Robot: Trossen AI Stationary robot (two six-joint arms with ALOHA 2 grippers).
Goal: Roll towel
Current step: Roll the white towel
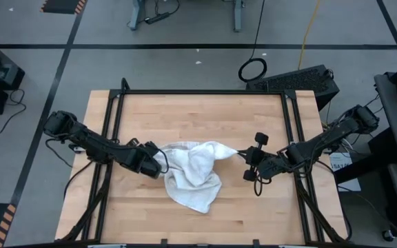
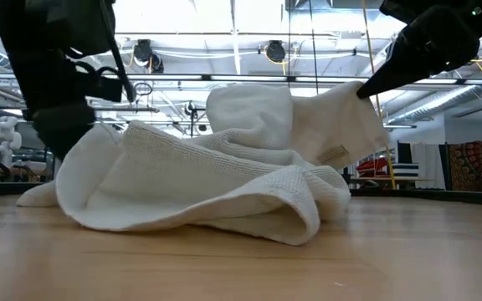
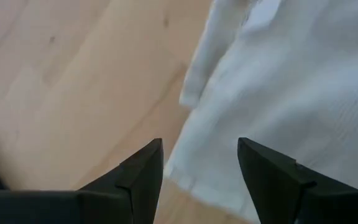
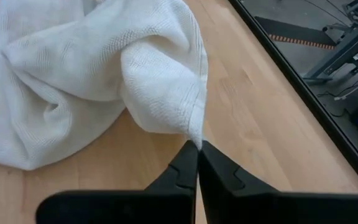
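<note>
The towel (image 1: 193, 173) lies crumpled in a loose heap near the middle of the table (image 1: 205, 114), one corner pulled out and lifted toward the right arm. The right gripper (image 4: 198, 148) is pinched shut on that corner, holding it well above the wood to the towel's right. The left gripper (image 3: 201, 163) sits at the towel's opposite edge, its fingers spread apart with the cloth's border between them; it seems not to be clamping the fabric, though the blur makes that hard to confirm.
</note>
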